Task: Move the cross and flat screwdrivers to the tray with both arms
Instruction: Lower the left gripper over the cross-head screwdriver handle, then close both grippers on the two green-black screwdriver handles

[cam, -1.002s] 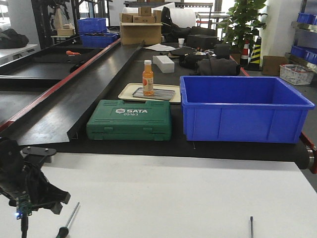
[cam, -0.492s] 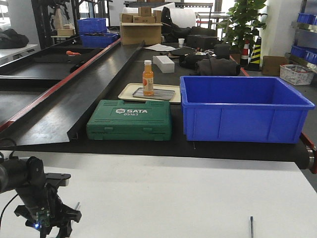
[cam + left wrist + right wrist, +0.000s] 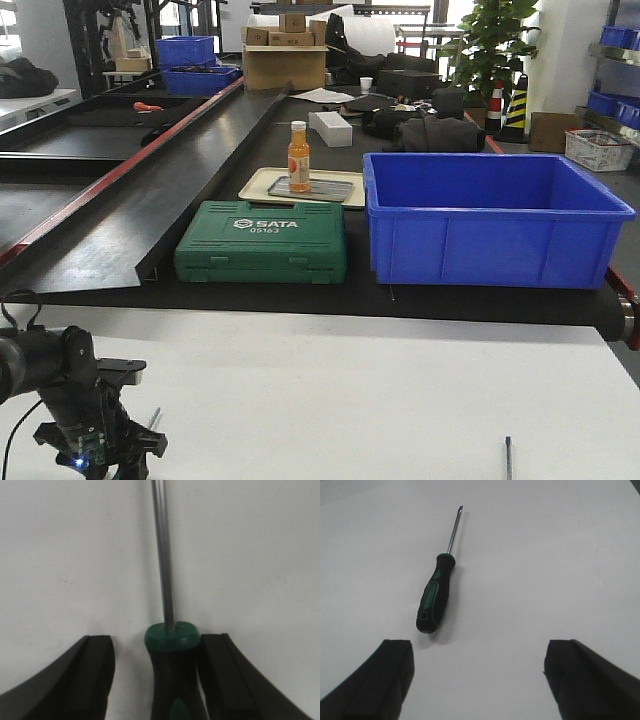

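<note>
Left jaws, open, straddle green-and-black screwdriver handle (image 3: 172,677); right jaws gape empty.

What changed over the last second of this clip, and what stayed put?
The left black tool came almost straight down to the green-and-black-handled screwdriver. It now straddles the handle, open, with nothing gripped yet. The second slim screwdriver, green tool case and blue plastic bin did not move.
</note>
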